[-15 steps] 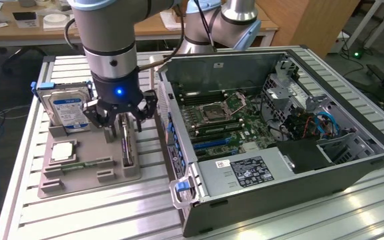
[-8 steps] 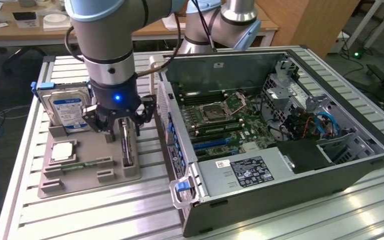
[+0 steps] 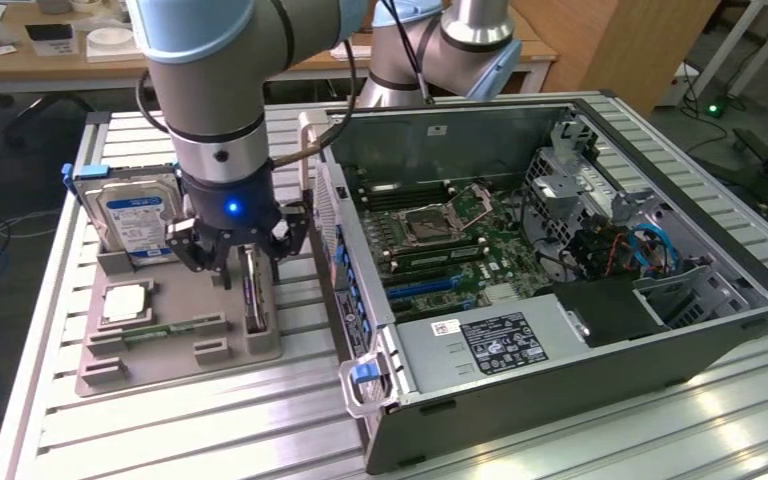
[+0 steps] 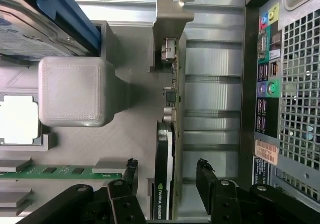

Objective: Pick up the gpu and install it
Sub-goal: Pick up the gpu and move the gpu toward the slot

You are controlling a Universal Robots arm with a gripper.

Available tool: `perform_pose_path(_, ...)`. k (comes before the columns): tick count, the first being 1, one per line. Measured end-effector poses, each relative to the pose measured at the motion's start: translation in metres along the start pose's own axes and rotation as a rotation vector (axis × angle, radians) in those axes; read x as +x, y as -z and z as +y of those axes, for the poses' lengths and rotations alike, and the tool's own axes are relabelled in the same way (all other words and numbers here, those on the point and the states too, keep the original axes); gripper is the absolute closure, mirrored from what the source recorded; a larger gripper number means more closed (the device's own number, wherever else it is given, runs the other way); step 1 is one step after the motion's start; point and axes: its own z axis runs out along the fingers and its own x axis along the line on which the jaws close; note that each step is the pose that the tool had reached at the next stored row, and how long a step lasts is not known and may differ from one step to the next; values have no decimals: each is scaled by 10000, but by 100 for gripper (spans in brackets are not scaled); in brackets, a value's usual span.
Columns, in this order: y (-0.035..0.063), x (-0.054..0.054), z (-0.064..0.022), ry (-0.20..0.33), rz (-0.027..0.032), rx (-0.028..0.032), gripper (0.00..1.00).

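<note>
Exterior view: arm reaches down over a grey fixture tray [image 3: 144,368] on a slatted metal table [image 3: 197,430]; gripper [image 3: 244,262] hangs with jaws spread over the gpu [image 3: 255,305], gripping nothing; gpu stands on its long edge in a slot at the tray edge nearest the computer case [image 3: 558,385]; narrow strip of bare table between tray and case wall. Hard drive [image 3: 137,215] upright at the tray's far corner, toward the exterior view's left, near the gripper body; processor chip [image 3: 127,300] lies flat and green memory stick [image 3: 171,328] stands on its long edge, apart from the card. Case lies open with motherboard [image 3: 438,230] exposed and power supply [image 3: 484,340] at its near end. Desks and floor cables behind.

Wrist view: two black fingers [image 4: 131,171] straddle the gpu [image 4: 165,144], one on each side, a clear gap on both; gripper [image 4: 167,170] released, not touching the card. Pale bracket [image 4: 170,14] at the card's far end. On one side a grey block [image 4: 72,92] of the tray stands near the card; on the other, bare slats, then the case's rear port panel [image 4: 267,84]. Hard drive [image 4: 30,24], processor chip [image 4: 17,119] and memory stick [image 4: 60,170] beyond the block.
</note>
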Motion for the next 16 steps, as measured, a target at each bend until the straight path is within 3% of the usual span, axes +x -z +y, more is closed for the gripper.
perform_pose_path(8,-144,2,-5,-81,-5,1,41)
perform_pose_path(10,-147,2,-6,-81,-4,41,41)
perform_pose_path(16,-150,2,-5,-81,-3,41,41)
